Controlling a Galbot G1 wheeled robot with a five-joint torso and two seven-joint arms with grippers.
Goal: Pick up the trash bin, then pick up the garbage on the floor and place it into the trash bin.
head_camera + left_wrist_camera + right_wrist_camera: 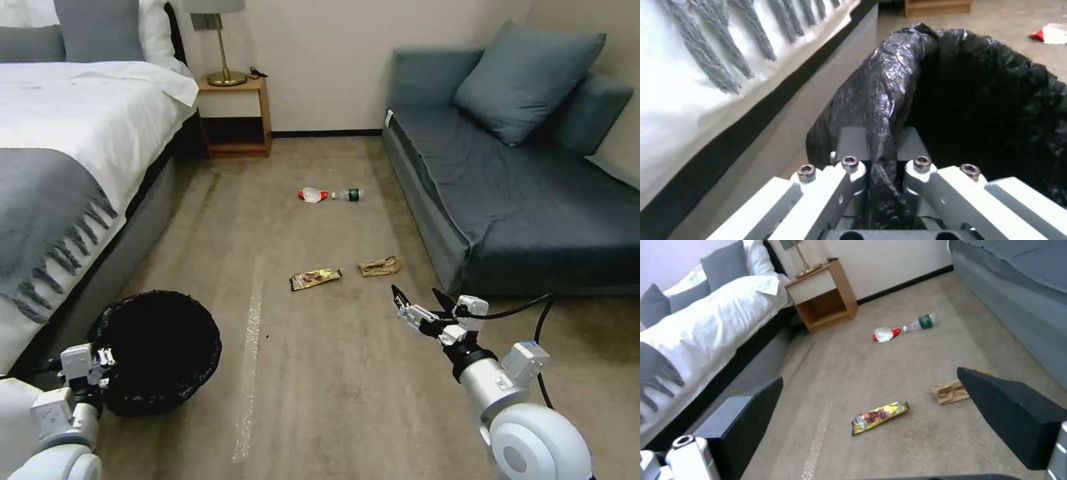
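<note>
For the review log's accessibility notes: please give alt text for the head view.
The left gripper clamps the rim of the trash bin beside the bed. The open right gripper hovers over carpet near a gold-brown snack wrapper and crumpled brown paper.

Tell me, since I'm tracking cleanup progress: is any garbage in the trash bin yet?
Seemingly none. The trash bin interior looks plain black, though its depths are dark; all four garbage pieces lie on the carpet.
</note>
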